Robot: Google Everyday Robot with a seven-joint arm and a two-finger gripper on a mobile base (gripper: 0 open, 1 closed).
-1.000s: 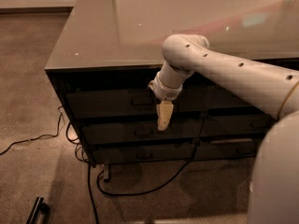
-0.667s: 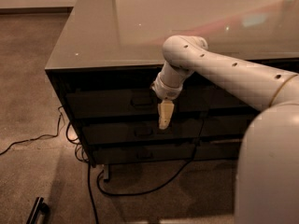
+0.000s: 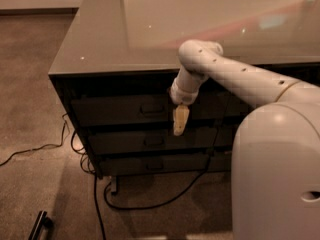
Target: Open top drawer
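Gripper (image 3: 180, 121) hangs pointing down in front of top drawer (image 3: 115, 111), tip just right of its centre handle (image 3: 151, 109); can't tell if open or closed. Drawer front looks flush, shut, directly under glossy tabletop (image 3: 150, 29), above 2 lower drawers (image 3: 125, 142). Black cables (image 3: 150, 204) on carpet near side.

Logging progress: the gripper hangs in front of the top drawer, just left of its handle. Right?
Not quite. In the camera view the gripper hangs in front of the top drawer, just right of its handle, not left.
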